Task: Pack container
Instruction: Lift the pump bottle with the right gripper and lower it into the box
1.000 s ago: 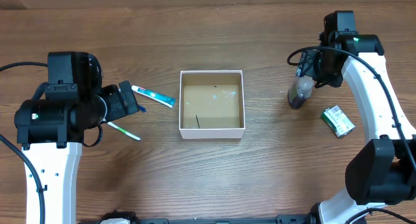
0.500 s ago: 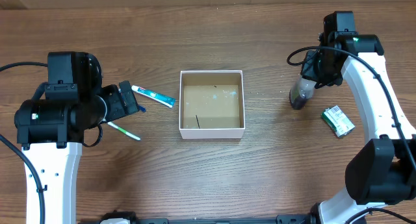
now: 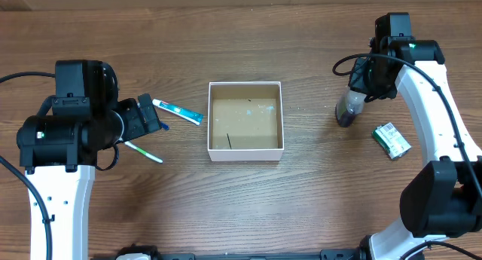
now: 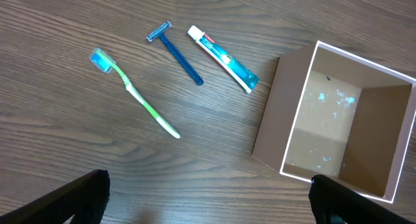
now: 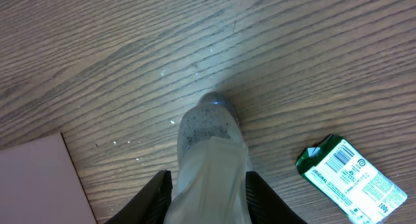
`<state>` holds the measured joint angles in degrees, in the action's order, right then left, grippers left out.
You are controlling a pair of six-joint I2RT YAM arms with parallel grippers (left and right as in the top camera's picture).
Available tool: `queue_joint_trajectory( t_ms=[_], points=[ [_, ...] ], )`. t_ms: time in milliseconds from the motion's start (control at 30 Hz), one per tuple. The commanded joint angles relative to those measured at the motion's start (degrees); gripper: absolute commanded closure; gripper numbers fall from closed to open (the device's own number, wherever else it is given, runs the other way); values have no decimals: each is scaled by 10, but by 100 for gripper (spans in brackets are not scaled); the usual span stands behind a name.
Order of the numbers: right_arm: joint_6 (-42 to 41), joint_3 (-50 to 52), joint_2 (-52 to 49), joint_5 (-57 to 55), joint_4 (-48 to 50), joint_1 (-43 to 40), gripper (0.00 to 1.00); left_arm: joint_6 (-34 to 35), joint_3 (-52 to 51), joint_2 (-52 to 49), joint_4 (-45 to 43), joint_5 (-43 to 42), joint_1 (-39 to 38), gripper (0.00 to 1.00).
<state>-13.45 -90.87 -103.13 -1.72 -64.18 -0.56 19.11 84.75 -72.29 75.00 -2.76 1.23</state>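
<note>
Overhead, your container (image 3: 245, 124) sits at the centre of the table (image 3: 226, 215), light thin cardboard likely best pinched gently by one wall, while your right gripper (image 5: 208, 191) clamps a small bottle (image 5: 207, 123) and your left gripper (image 4: 209, 197) gapes empty.

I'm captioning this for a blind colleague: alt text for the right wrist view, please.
The right gripper clasps a clear bottle with a pale label, pointing down at the table. A green packet lies at right; a corner of the container shows lower left.

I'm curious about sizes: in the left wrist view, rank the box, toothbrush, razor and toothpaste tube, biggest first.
box
toothbrush
toothpaste tube
razor, slightly shorter and thinner than the tube
</note>
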Motion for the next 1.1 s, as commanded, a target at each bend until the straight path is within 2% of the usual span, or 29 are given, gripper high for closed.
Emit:
queue_joint_trajectory(
  t_ms=[0,333,500,767,1067],
  points=[
    [3,-39,22,-5,0,10,96,-9,13,-3,-2,8,2,0],
    [19,-244,42,-12,-155,120,96,-9,13,-3,-3,9,2,0],
    [3,-308,42,-12,-186,210,96,-9,13,-3,-3,9,2,0],
    [-81,-288,39,-12,-134,311,96,-9,13,-3,-3,9,2,0],
    [-132,-207,-9,-12,-50,329,96,-9,13,-3,-3,15,2,0]
  ],
)
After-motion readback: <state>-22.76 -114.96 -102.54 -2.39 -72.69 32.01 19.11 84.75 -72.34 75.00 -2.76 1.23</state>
